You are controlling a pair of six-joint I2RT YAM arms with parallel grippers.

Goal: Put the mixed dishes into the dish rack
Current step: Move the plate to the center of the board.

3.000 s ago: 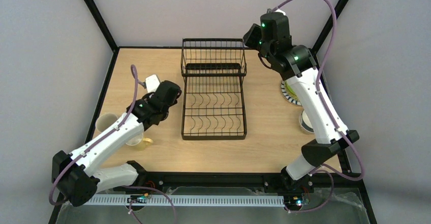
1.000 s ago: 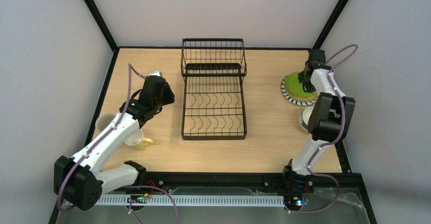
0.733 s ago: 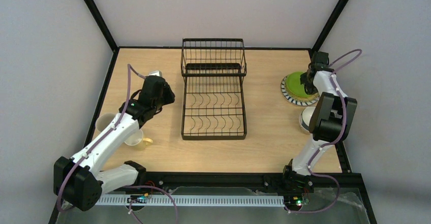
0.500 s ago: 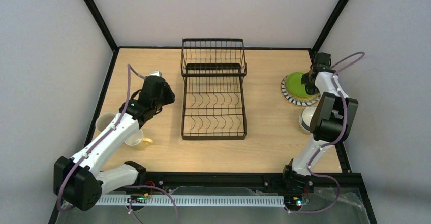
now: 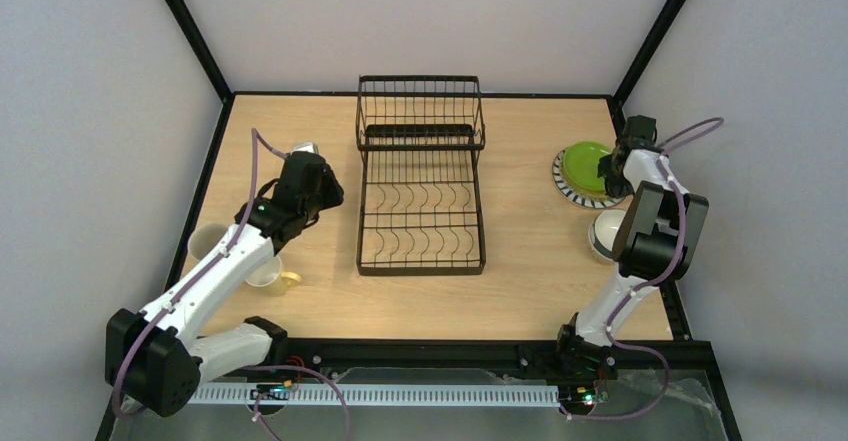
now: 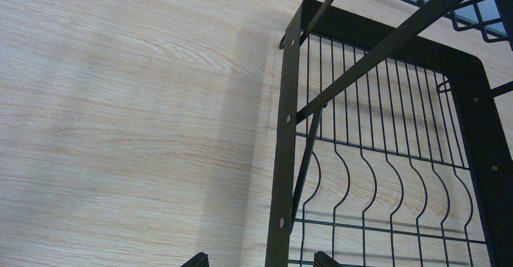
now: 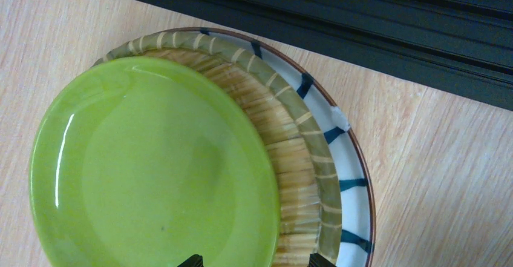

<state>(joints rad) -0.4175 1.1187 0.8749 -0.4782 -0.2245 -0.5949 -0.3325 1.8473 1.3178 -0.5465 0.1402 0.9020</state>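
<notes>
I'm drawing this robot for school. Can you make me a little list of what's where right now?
rack: dish rack, nothing in it
plates: lime green plate on tan plate on striped plate, stacked right of the rack
mugs: cream mug and pale yellow mug left of the rack
bowls: white bowls near the plates, partly hidden
left hand: open, holding nothing, above the rack's left edge
right hand: open, holding nothing, over the green plate's edge
</notes>
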